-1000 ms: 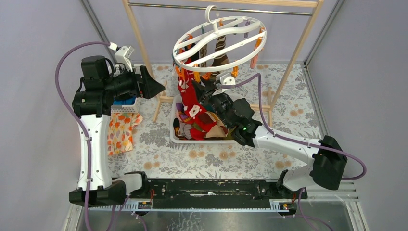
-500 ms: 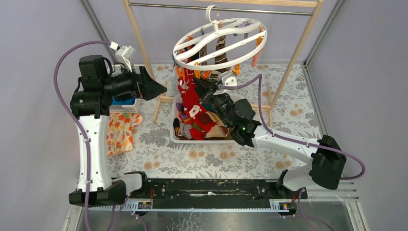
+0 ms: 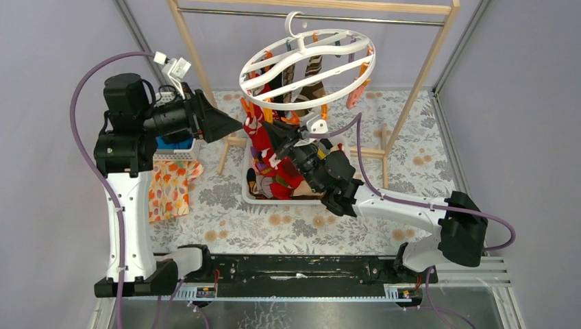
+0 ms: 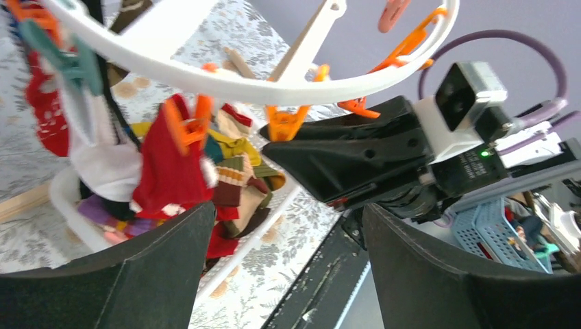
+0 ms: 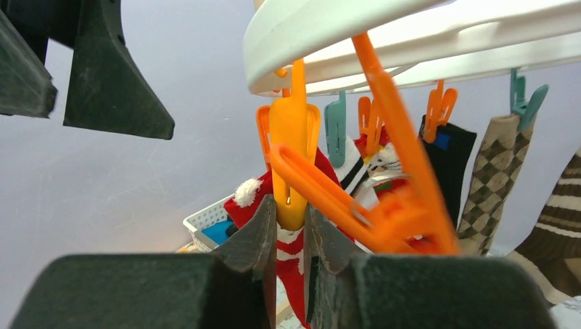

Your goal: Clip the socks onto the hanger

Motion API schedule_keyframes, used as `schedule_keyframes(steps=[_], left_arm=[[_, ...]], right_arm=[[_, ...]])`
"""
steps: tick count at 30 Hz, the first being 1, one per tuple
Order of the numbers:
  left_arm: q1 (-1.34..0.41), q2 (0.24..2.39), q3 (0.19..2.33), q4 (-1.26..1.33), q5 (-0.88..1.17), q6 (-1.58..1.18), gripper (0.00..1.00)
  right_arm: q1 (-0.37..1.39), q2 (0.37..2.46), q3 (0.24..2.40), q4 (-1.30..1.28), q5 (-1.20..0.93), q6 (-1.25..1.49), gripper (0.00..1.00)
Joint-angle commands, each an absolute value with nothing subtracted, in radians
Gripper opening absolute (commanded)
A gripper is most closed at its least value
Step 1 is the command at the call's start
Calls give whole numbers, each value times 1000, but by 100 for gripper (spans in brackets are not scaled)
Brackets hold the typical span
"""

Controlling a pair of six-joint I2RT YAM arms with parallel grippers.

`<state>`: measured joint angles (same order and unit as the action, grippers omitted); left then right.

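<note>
Under the hanger (image 5: 411,27), right fingers (image 5: 270,219) pinch an orange clip (image 5: 291,274); left fingers (image 3: 219,125) gape empty.

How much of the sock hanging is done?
Partly done. An argyle sock and a striped sock already hang from clips on the hanger. Right now the right fingers hold an orange clip, with the left fingers open nearby. A pile of socks waits in the white basket.

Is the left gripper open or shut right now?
Open: the left gripper has its fingers wide apart, holding nothing.
</note>
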<state>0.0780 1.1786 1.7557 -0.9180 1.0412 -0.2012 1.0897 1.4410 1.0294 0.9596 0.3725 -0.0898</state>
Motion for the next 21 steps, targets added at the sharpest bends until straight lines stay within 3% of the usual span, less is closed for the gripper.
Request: schedule_keyframes(steps=[1,7,15,21], left_arm=[[-5,1197,1783,-828,1027,-277,84],[-148,1253,1809,-813,926,-285,77],[-172,1318,1799,-785,864,-282,62],[-172,1319,1762,-707,815,-298,57]], right_arm=[[1134,1465,1071,1012,387,-110,1],[1156,1487,1089,1014,407,-109,0],[1164,1492,1097,1013,411,-95,0],[1167,1498,1094,1005,406,-75,0]])
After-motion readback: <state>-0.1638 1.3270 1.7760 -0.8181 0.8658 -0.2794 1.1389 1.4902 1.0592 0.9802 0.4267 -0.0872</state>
